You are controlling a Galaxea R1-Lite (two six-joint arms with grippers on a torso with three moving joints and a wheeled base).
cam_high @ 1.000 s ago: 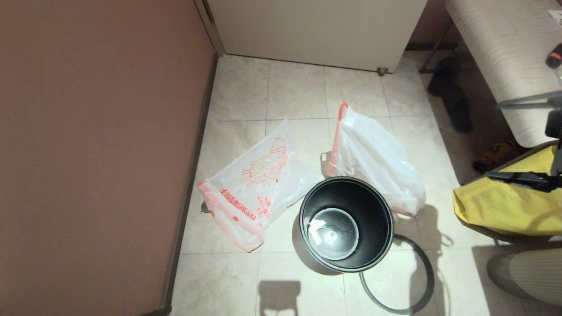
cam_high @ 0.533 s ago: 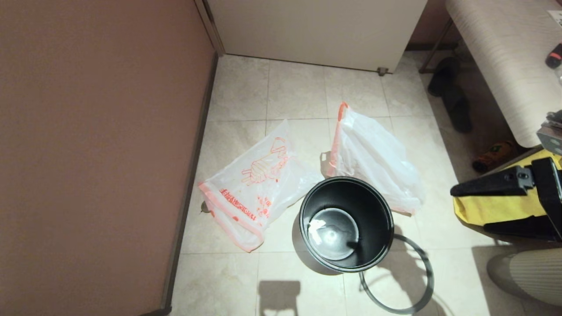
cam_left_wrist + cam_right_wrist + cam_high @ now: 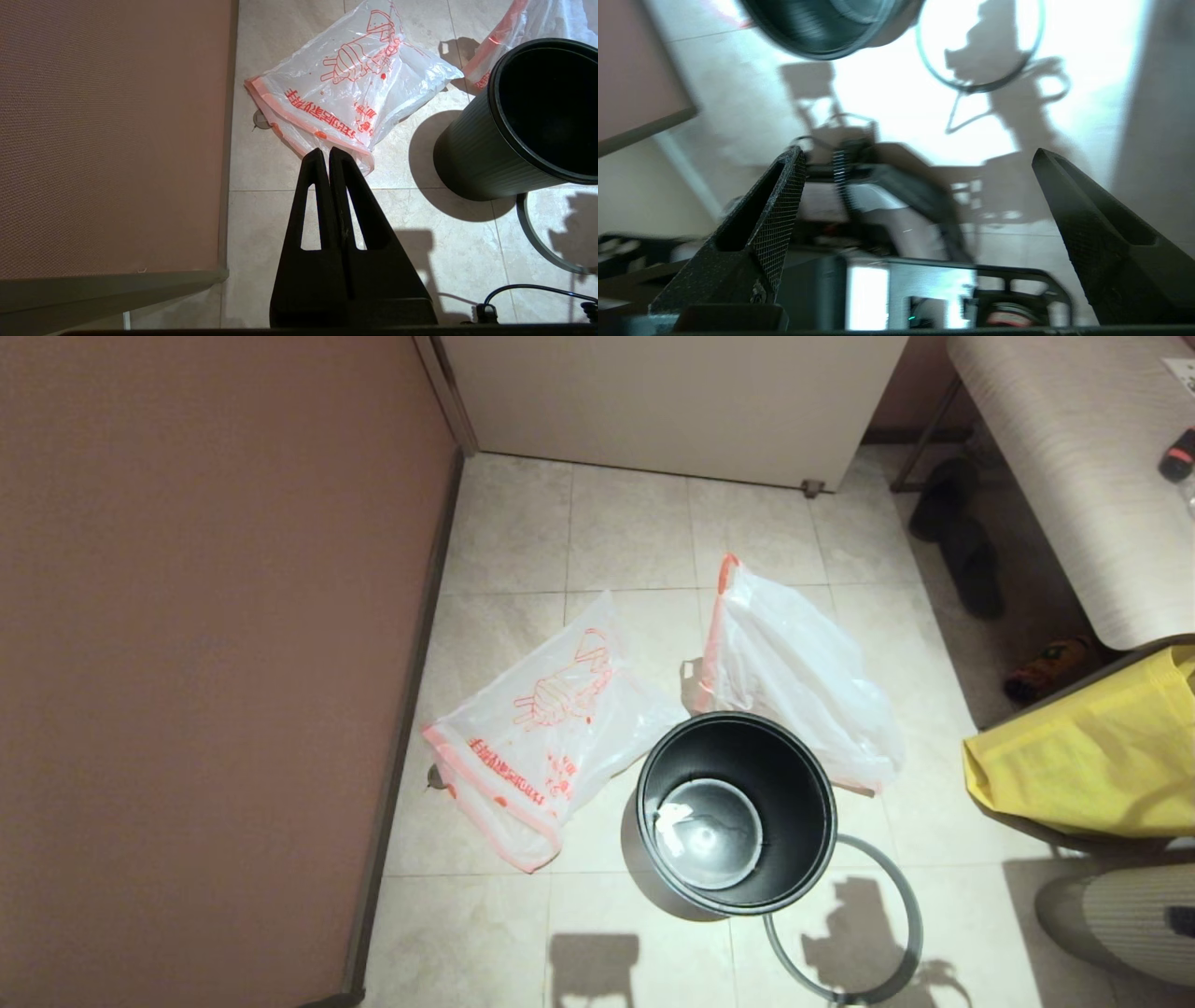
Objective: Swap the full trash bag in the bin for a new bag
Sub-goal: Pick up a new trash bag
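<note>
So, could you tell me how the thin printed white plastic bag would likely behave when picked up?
The thin translucent white plastic bag lies flat and crumpled on the tiled floor, so probably floppy, very light. Its glossy film may slip.

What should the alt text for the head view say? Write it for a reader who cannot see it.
An empty black bin stands on a tiled floor, its grey hoop lying beside it. A flat new bag with an orange-red hand drawing lies to its left; the full bag sits behind it. A yellow bag is at right; no claw shows.
</note>
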